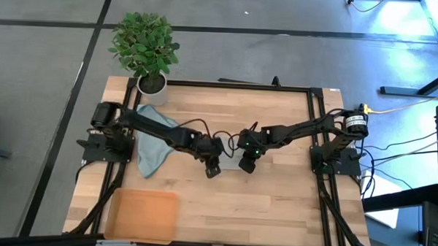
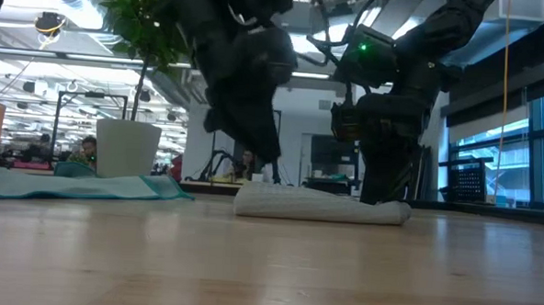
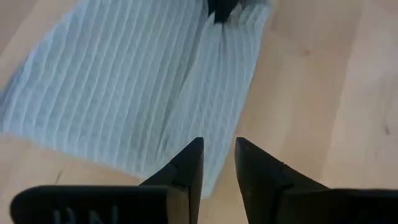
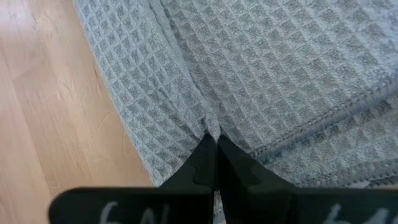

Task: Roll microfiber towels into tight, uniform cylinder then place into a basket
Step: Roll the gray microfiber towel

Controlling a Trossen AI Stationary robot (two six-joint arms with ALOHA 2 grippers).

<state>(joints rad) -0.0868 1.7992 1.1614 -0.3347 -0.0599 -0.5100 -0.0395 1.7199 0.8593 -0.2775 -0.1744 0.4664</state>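
Towel (image 4: 261,68) pinched by right gripper (image 4: 214,146); left gripper (image 3: 217,152) jaws slightly apart.

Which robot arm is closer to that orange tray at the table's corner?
Left. The left gripper hangs mid-table, on the orange tray's side of the grey towel. The right gripper sits farther off, pinching that towel.
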